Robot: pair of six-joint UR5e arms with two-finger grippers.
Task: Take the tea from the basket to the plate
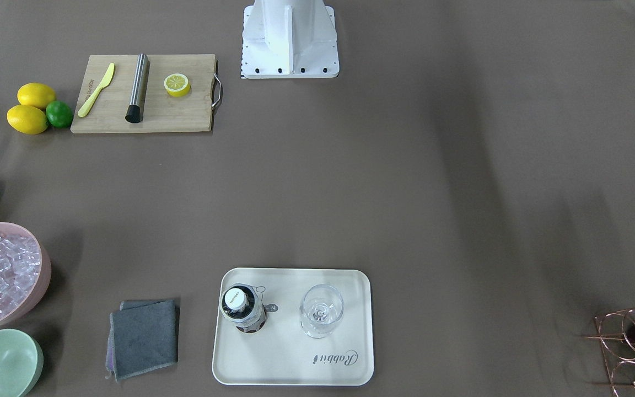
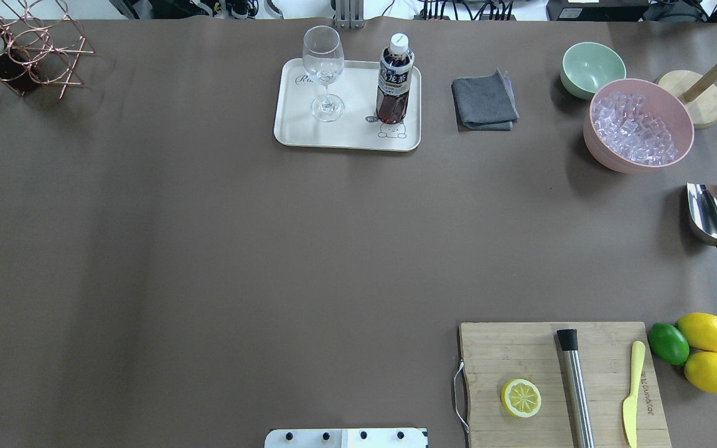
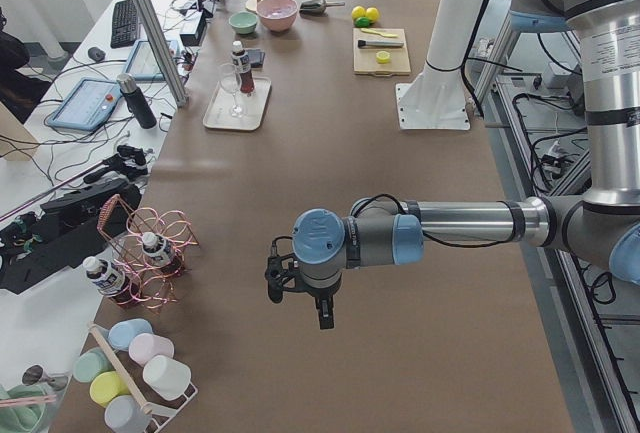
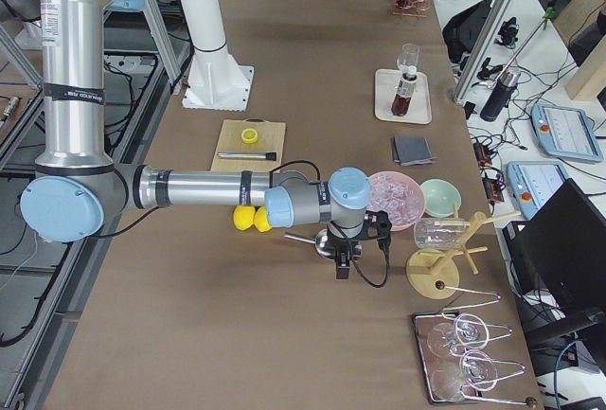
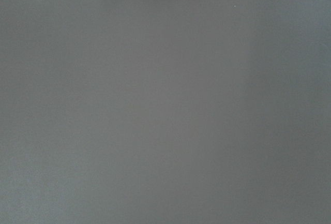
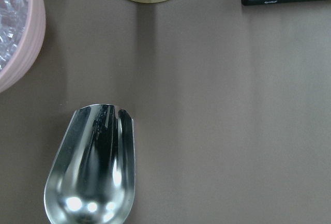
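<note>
One tea bottle (image 2: 394, 81) stands upright on the cream plate (image 2: 346, 134), beside a clear stemmed glass (image 2: 323, 68); it also shows in the front view (image 1: 243, 309). The copper wire basket (image 2: 28, 53) sits at the far left corner of the table and holds two more tea bottles (image 3: 157, 251). My left gripper (image 3: 298, 303) hangs over bare table, near the basket, and shows only in the exterior left view. My right gripper (image 4: 343, 266) hangs over the metal scoop (image 6: 90, 167) and shows in the exterior right view and at the top edge of the exterior left view. I cannot tell whether either is open or shut.
A grey cloth (image 2: 484, 101), a green bowl (image 2: 590, 67) and a pink bowl of ice (image 2: 638, 124) lie right of the plate. A wooden cutting board (image 2: 557, 379) with a half lemon, a metal rod and a yellow knife is near right, with lemons and a lime (image 2: 701, 348) beside it.
</note>
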